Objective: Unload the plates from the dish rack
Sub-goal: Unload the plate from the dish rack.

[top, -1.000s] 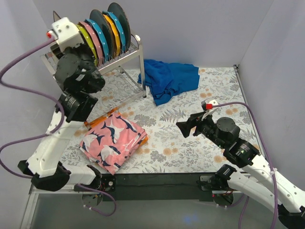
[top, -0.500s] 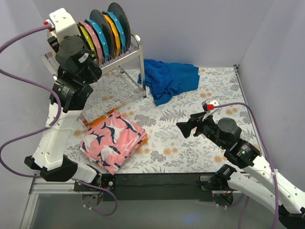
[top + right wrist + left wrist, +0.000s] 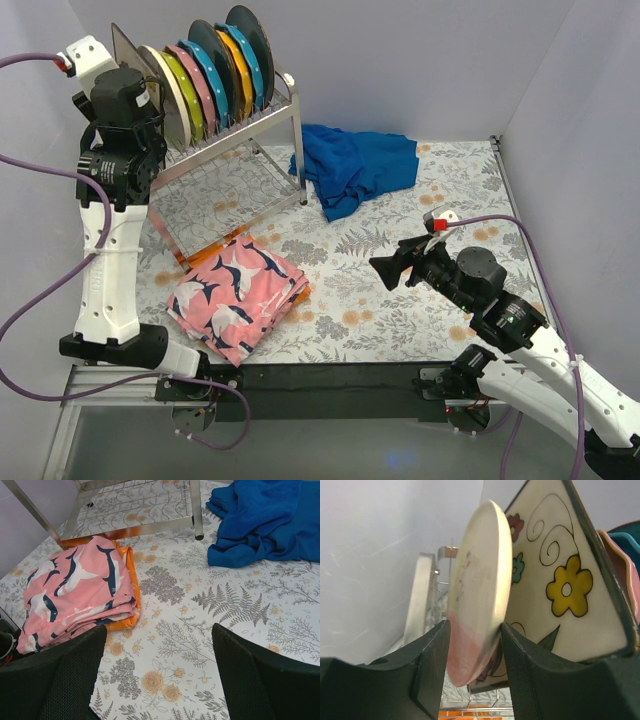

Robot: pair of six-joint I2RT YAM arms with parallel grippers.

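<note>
Crumpled blue cloth, folded pink patterned cloth on floral tablecloth

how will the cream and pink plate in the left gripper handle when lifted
Probably stiff and breakable: the cream-and-pink round glazed plate looks ceramic. Its glossy rim may slip in the left gripper, pinching only its edge.

Mixed-colour plates stand on edge in silver wire dish rack — far L corner.

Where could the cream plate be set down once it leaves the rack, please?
Widest: the bare table between the pink cloth, the blue cloth and the right tool. Also the far-right corner past the blue cloth. Crowded: around the dish rack legs on the left.
</note>
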